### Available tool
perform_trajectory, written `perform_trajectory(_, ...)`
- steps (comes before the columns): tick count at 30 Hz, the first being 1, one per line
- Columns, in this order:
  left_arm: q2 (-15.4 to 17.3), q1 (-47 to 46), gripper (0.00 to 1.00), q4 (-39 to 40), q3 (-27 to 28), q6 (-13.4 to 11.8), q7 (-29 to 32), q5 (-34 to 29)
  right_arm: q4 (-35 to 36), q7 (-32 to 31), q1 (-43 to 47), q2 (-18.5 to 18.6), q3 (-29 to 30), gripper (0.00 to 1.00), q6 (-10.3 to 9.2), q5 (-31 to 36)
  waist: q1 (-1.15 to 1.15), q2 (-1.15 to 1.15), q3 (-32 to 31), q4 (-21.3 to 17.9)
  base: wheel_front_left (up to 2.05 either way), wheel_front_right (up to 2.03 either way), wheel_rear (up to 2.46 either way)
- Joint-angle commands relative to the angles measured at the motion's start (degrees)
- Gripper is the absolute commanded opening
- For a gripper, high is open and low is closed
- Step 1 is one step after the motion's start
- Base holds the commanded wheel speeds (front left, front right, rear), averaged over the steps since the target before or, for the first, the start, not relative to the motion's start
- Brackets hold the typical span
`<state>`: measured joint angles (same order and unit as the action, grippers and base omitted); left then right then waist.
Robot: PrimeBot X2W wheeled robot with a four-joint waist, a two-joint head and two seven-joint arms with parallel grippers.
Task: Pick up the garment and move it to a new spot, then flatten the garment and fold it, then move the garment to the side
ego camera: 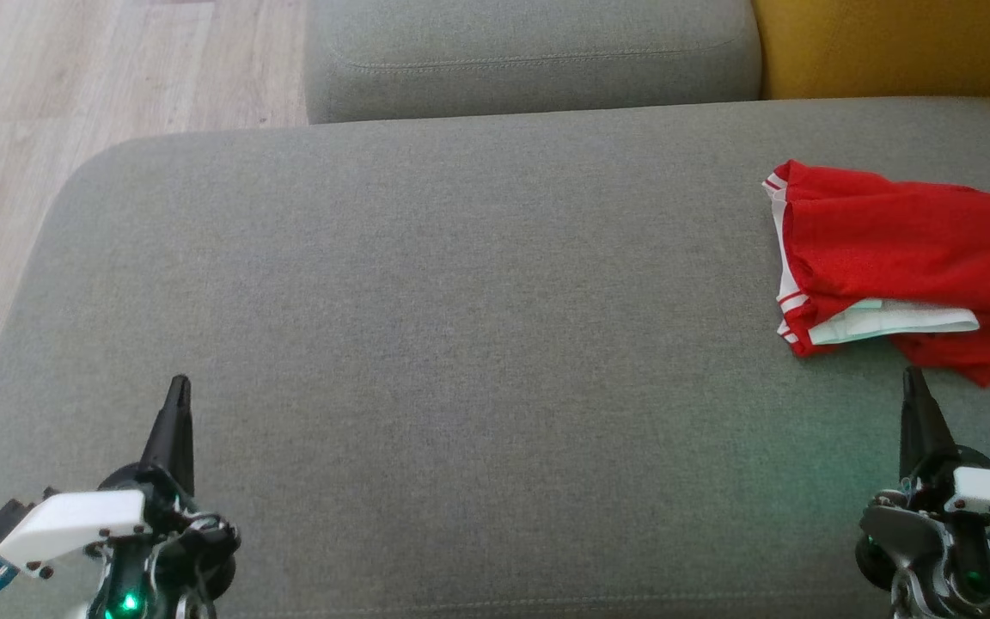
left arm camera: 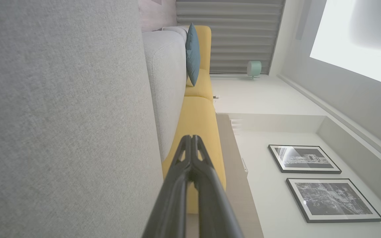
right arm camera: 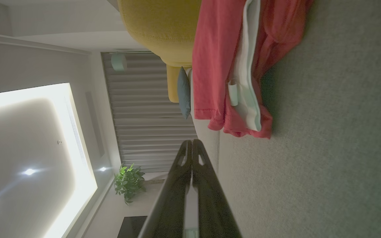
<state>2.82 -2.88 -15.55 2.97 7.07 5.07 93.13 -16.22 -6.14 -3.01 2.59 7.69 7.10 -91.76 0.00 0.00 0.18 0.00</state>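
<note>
The red garment (ego camera: 899, 249) lies bunched at the far right of the grey seat cushion (ego camera: 461, 301). Its long axis runs across the head view, with the white-trimmed end toward the middle. The right gripper (ego camera: 913, 383) sits just short of its near edge, fingers pressed together and holding nothing, so the cloth lies directly ahead of it. The left gripper (ego camera: 179, 389) is closed and empty too, and well apart across the cushion. Of the 2 arms the right is plainly nearer, and I judge any reach falls to it
</note>
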Motion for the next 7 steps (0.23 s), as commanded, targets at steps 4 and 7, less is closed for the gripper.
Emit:
perform_trajectory(4,0.95,-3.21,0.0,1.54,2.32,0.42,0.44,0.05,2.2,-0.35,-3.17,0.34,-1.17,0.0,0.39,-0.4,0.0,0.0,0.0,0.0,0.0,0.0,0.0)
perform_trajectory(7,0.92,-3.21,0.0,1.54,2.37,0.42,0.47,0.01,2.2,-0.35,-3.17,0.34,-1.17,0.0,0.39,-0.4,0.0,0.0,0.0,0.0,0.0,0.0,0.0)
